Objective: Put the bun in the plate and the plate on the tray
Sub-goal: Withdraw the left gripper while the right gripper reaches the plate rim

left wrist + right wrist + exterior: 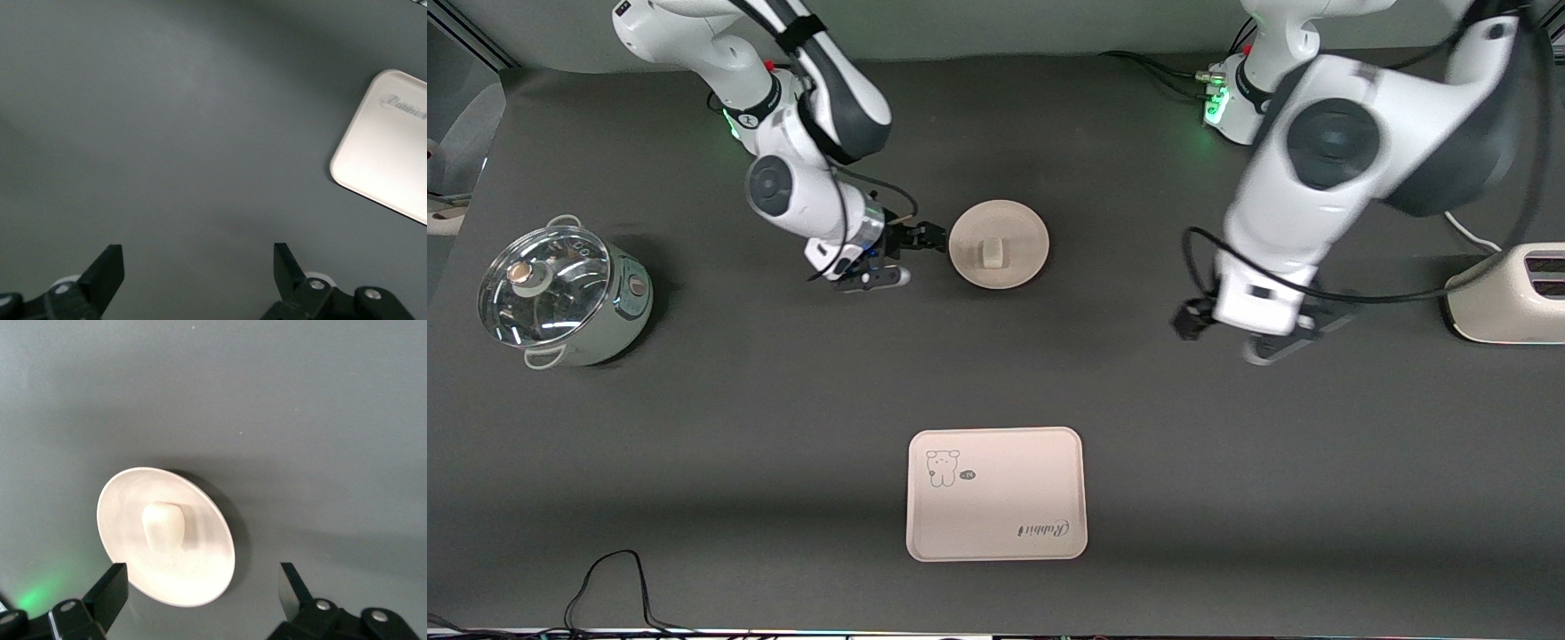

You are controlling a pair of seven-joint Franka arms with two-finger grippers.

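Right claw [907, 253] moves well above the counter [783, 427], fingers spread apart and gripping nothing, just beside the plate [999, 244] at its nine o'clock in the front view. The bun [991, 252] lies in the middle of that plate, and from the right wrist camera its long axis runs across the dish toward the claw, blunt end nearest. Between claw and plate rim there's only bare counter, nothing blocking.

Left claw [1240, 342] is over open counter toward the left arm's end, fingers wide apart too, empty, moving quickly. A cream toaster [1507, 293] stands at its three o'clock.

The tray [997, 494] lies flat at six o'clock from the plate, well apart and nearer the front camera, long axis running across the counter, bear drawing and script showing. A lidded pot [565, 293] stands at the right arm's end, clear of everything.
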